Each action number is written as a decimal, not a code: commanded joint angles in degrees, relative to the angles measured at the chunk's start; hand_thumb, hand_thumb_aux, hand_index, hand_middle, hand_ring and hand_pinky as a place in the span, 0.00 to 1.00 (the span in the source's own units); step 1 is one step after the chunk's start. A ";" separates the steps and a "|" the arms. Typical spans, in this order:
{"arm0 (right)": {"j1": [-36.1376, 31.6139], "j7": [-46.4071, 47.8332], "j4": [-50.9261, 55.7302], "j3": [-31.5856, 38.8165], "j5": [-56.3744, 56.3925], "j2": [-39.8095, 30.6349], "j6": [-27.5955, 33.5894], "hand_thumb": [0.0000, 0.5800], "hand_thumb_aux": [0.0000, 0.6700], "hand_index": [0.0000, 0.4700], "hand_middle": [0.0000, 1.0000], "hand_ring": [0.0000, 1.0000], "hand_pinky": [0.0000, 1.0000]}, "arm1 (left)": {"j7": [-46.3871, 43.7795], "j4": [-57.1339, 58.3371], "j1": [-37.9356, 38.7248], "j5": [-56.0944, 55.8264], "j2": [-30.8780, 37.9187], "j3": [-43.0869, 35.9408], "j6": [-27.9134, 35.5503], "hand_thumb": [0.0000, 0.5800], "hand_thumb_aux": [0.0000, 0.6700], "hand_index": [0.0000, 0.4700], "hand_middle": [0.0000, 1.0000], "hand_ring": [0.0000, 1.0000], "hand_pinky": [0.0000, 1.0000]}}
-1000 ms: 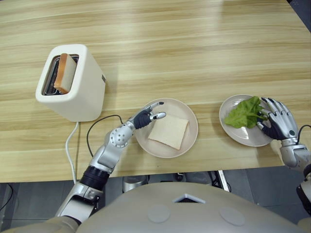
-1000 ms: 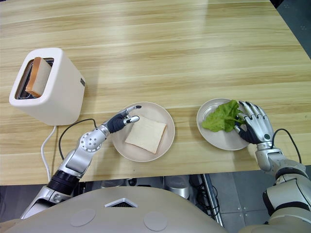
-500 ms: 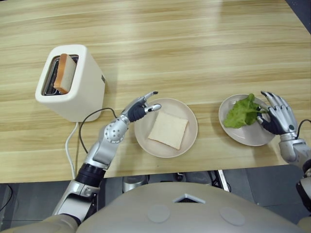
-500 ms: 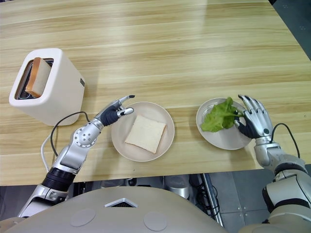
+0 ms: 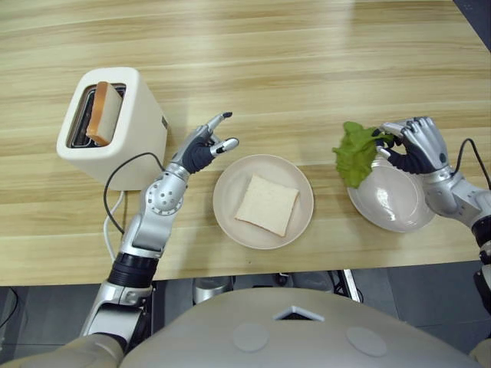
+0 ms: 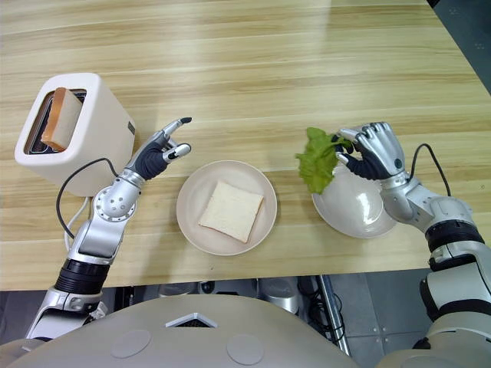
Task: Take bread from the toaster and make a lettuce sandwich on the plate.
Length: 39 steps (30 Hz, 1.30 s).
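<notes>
Between right hand [image 5: 418, 142] fingers: lettuce [image 5: 351, 153], pinched, hanging just over side plate [image 5: 391, 203] rim. Empty left hand [image 5: 201, 152] nearly closed, fingertips near toaster [image 5: 134, 146]. One bread slice [image 5: 266, 205] on plate [image 5: 230, 218]; second slice [image 5: 103, 113] still in toaster, lettuce not placed yet.

Light wooden table [image 5: 307, 69] with grain running side to side, spanning nearly the whole frame. Small pale round plate [image 5: 387, 207] at the right, close to the table's near edge. White cord [image 5: 106, 230] snaking down the lower left toward that edge. Grey floor [image 5: 430, 280] in a strip below the table, lower right. Dark patch [image 5: 482, 9] at the upper right corner.
</notes>
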 commanded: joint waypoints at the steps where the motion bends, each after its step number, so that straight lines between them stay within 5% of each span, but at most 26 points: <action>1: 0.38 5.67 -7.55 -1.96 2.25 1.42 -1.02 1.00 1.00 0.98 1.00 1.00 1.00 | -0.45 -1.47 -0.84 -1.13 1.15 2.21 0.07 0.00 0.00 0.00 1.00 1.00 1.00; 13: 3.42 28.22 -26.16 -4.53 16.10 9.74 -2.15 1.00 1.00 0.98 1.00 1.00 1.00 | 0.17 -13.76 -0.84 -3.73 3.57 12.46 1.15 0.00 0.00 0.00 1.00 1.00 1.00; 26: 9.81 60.08 -30.20 3.84 40.95 18.67 3.69 1.00 1.00 0.98 1.00 1.00 1.00 | 2.51 -19.65 2.09 0.13 8.14 25.12 3.21 0.00 0.00 0.00 1.00 1.00 1.00; 39: 11.92 71.17 -20.61 2.28 34.99 22.98 8.61 1.00 1.00 0.98 1.00 1.00 1.00 | 5.67 -11.76 5.03 4.21 10.61 27.85 4.30 0.00 0.00 0.00 1.00 1.00 1.00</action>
